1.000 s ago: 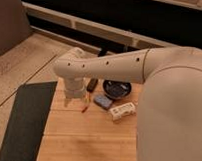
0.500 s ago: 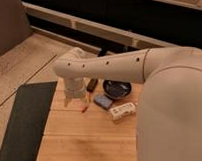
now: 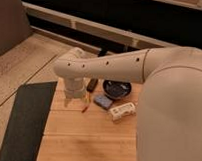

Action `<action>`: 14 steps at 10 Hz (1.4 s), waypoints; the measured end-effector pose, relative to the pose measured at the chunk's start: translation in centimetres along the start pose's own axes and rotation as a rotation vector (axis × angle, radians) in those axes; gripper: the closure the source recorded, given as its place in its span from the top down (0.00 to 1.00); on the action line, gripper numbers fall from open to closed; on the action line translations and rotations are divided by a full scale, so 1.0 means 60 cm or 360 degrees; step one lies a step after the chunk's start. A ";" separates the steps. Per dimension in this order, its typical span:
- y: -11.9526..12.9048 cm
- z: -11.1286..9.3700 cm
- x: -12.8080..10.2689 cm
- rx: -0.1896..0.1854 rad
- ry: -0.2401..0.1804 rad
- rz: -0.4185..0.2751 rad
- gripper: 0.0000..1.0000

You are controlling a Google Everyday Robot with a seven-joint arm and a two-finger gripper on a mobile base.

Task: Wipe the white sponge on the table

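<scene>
One end effector (image 3: 74,100) over table (image 3: 82,139), unmoved since earlier; grip state unclear

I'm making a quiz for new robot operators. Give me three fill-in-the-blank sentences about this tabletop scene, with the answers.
1. The end effector hangs by the table edge nearest the dark grey ___.
2. The white sponge lies on the ___, apart from the end effector.
3. Between the white sponge and the end effector lies a ___ pad.
Missing words: mat; table; blue.
</scene>
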State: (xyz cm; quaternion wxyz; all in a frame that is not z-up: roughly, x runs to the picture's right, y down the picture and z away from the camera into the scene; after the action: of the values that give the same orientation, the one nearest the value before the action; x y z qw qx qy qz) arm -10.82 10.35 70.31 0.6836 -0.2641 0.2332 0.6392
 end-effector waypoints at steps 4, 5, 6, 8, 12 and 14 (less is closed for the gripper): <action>0.000 0.000 0.000 0.0000 0.0000 0.0000 0.65; 0.000 0.000 0.000 0.0000 0.0000 0.0000 0.65; -0.001 0.000 0.000 0.0002 -0.0002 -0.0002 0.65; -0.005 -0.002 -0.020 0.0011 -0.0067 -0.0008 0.65; -0.086 0.006 -0.161 -0.0004 -0.0360 0.0011 0.65; -0.113 0.028 -0.187 -0.0038 -0.0375 0.0049 0.65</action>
State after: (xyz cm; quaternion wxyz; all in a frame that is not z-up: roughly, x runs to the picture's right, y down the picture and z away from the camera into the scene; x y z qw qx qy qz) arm -4.90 2.72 79.36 0.6931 -0.1916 0.1478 0.6790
